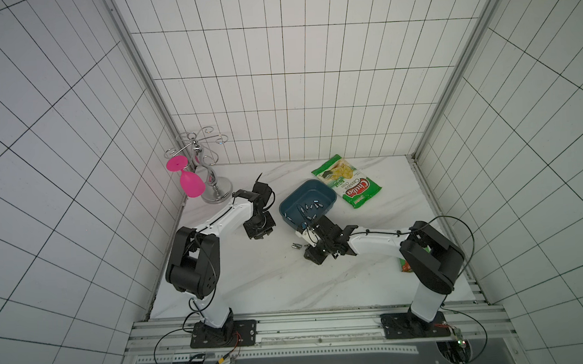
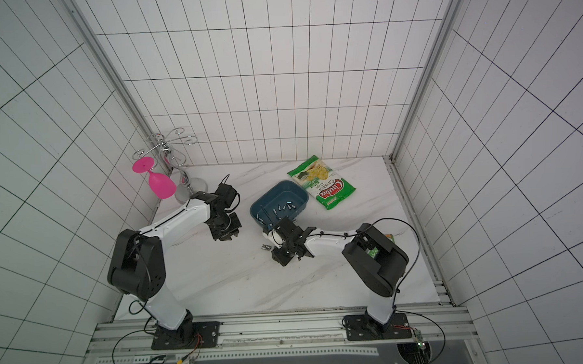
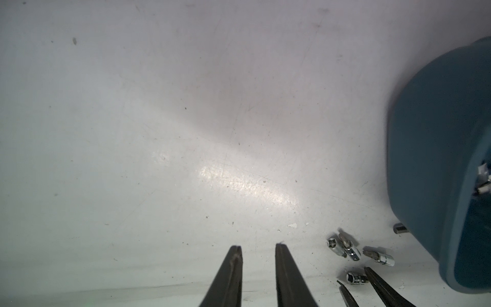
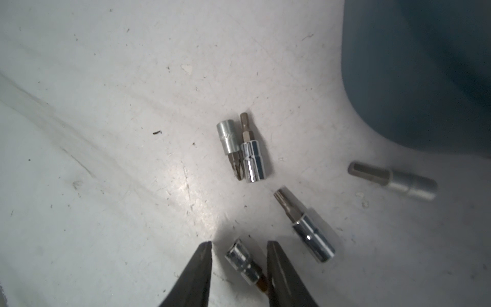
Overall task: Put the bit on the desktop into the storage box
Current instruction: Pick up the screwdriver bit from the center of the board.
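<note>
Several small chrome bits lie loose on the white desktop (image 1: 254,286), just in front of the teal storage box (image 1: 304,194) (image 2: 280,193). My right gripper (image 4: 239,243) (image 1: 305,248) is low over the desktop and open. Its fingers stand on either side of one bit (image 4: 243,261) lying at an angle, with a gap on one side. Two bits (image 4: 253,162) lie side by side beyond it, another bit (image 4: 308,228) is close by, and one more (image 4: 398,182) lies beside the box wall (image 4: 425,66). More bits lie inside the box. My left gripper (image 3: 257,246) (image 1: 258,236) hovers open and empty, left of the box.
A green chips bag (image 1: 347,183) lies behind the box on the right. A chrome glass rack (image 1: 212,179) holding a pink glass (image 1: 190,184) stands in the back left corner. A small green and orange packet (image 1: 405,265) shows under my right arm. Tiled walls close three sides.
</note>
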`<action>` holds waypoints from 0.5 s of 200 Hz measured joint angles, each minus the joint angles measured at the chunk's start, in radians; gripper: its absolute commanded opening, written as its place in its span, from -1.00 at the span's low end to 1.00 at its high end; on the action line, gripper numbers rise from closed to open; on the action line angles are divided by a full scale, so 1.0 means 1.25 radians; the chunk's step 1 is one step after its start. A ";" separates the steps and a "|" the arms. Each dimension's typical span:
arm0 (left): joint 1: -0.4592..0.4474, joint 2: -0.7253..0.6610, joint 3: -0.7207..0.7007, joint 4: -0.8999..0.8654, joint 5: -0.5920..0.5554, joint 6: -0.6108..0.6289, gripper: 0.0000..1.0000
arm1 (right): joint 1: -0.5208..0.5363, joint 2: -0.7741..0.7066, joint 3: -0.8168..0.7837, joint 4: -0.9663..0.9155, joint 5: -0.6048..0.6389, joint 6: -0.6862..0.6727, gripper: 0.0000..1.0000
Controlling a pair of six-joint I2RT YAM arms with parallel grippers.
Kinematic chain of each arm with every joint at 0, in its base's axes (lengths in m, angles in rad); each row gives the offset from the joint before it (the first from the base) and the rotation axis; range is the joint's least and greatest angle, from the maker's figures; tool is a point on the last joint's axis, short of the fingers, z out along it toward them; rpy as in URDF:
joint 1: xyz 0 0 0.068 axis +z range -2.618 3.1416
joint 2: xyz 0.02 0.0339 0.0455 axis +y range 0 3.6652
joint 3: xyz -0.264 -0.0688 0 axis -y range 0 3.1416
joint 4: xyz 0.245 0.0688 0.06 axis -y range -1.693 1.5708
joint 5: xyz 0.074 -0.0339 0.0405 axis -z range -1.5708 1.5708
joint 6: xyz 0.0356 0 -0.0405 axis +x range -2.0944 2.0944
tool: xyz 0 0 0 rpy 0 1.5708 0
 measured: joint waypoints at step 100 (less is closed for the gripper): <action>0.000 -0.029 -0.019 0.011 0.001 -0.003 -0.47 | 0.024 -0.009 -0.013 0.002 0.064 -0.010 -0.52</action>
